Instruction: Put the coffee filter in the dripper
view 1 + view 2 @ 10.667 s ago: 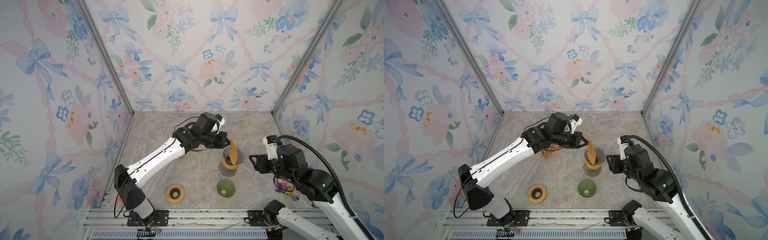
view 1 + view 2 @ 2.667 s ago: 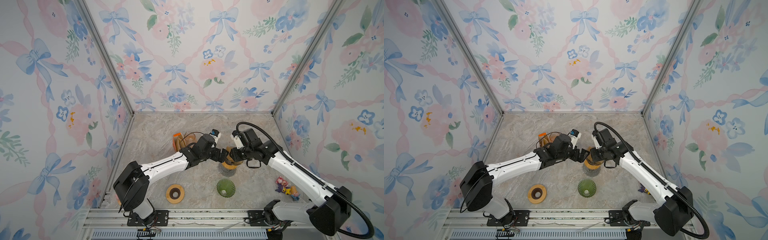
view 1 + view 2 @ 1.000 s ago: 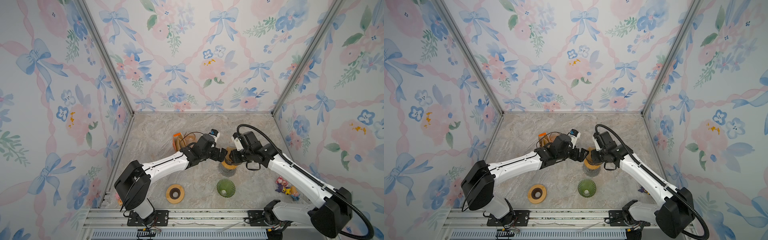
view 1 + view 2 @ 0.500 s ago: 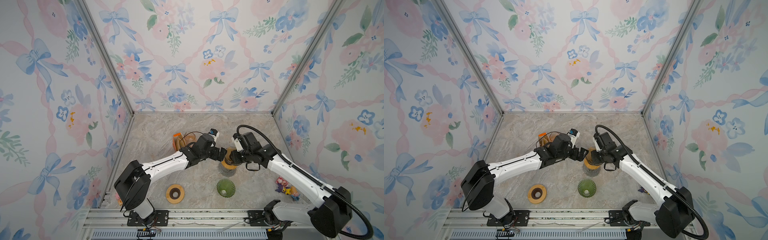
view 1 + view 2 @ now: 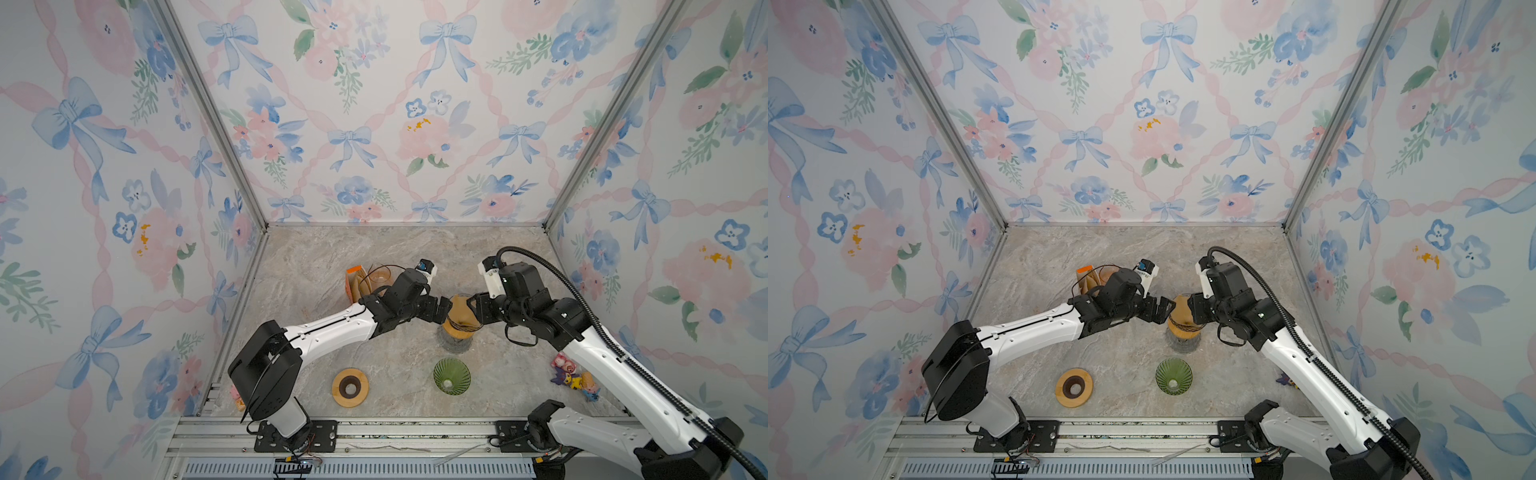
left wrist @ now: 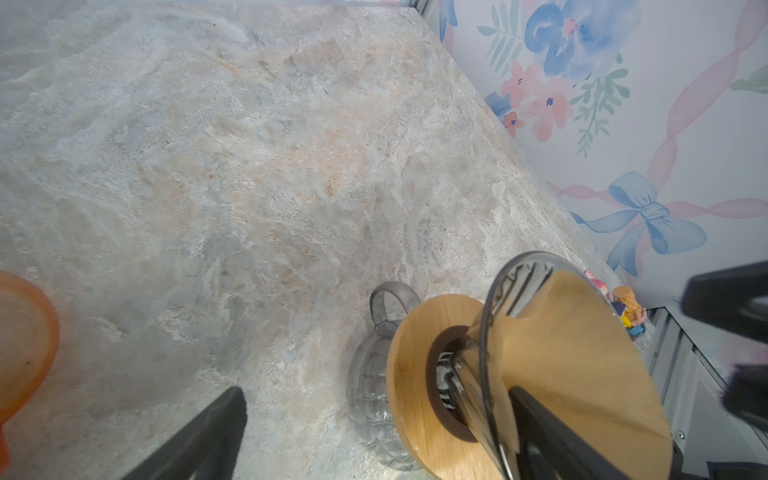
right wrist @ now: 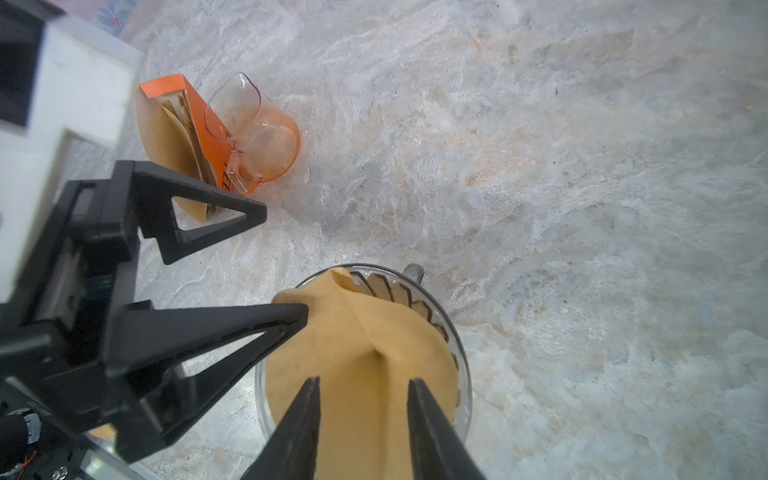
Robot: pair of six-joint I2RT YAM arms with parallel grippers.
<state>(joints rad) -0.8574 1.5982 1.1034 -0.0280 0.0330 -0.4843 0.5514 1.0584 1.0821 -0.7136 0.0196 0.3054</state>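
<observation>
On marble top (image 7: 582, 166), filter (image 7: 399, 332) in dripper (image 7: 401, 291) just past both grippers' tips: left gripper (image 7: 282, 264) gaping wide, one finger touching filter's edge, right gripper (image 7: 363, 381) part-open astride its crease, clamping nothing.

Marbled grey-beige floor (image 5: 374, 257) under and around the left claw (image 5: 441, 311) and right claw (image 5: 474, 309), wallpaper walls (image 5: 374, 124) with blue bows, pink ribbons and flowers behind and either side of them, silver corner posts (image 5: 216, 124), slotted metal rail (image 5: 374, 432) on their near side, flat even light.
</observation>
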